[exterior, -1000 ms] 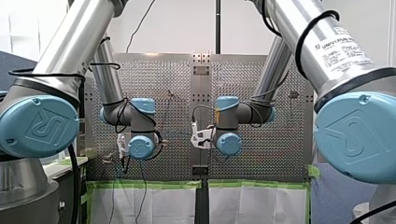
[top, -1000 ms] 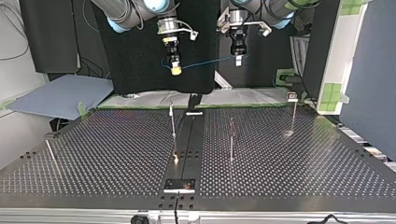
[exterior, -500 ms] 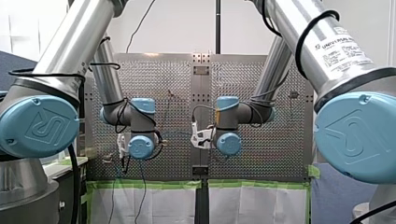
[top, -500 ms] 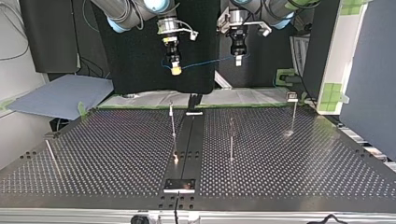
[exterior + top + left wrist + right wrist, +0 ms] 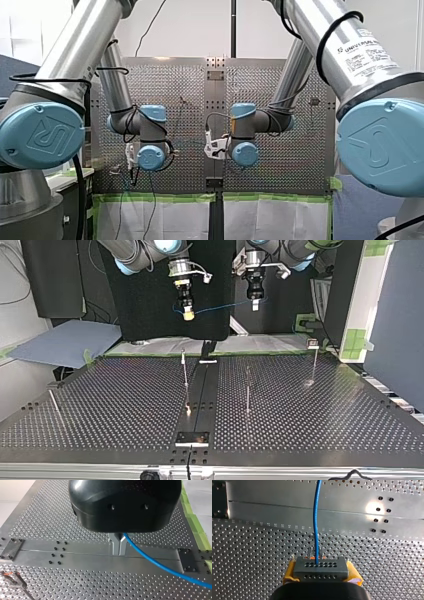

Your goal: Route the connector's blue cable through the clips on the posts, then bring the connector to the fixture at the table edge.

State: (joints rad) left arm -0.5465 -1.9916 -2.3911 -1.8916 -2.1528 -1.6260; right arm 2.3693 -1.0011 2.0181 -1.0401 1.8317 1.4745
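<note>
Metal perforated table (image 5: 280, 95) fills the front view behind both wrists. My left arm (image 5: 150, 157) and my right arm (image 5: 244, 153) hang side by side near the middle, roughly level. Both claws are hidden behind the wrist joints, so there's no finger state to read here.

Top view: my right gripper (image 5: 188, 315) is at the view's left and my left gripper (image 5: 255, 303) at its right, both well above the table. The blue cable (image 5: 222, 306) spans between them in a shallow sag, its long axis running across the view. All posts stand below the cable and nearer this camera. The first post (image 5: 185, 371) is almost under my right gripper. The second post (image 5: 247, 390) sits roughly under my left gripper but closer to the camera. The third post (image 5: 314, 362) is off to the view's right. The clips are too small to make out. No post touches the cable, so routing looks not yet begun.

Left wrist view: metal fingers (image 5: 117, 545) are pinched together with the cable coming out beside them and trailing away over the table. I read that as clenched on the cable.

Right wrist view: the connector (image 5: 320, 566) is clamped between yellow pads (image 5: 290, 573), cable leaving straight ahead.

Judgement: the span has to descend and come toward the posts, crosswise to them. My right gripper is nearer the first post.
</note>
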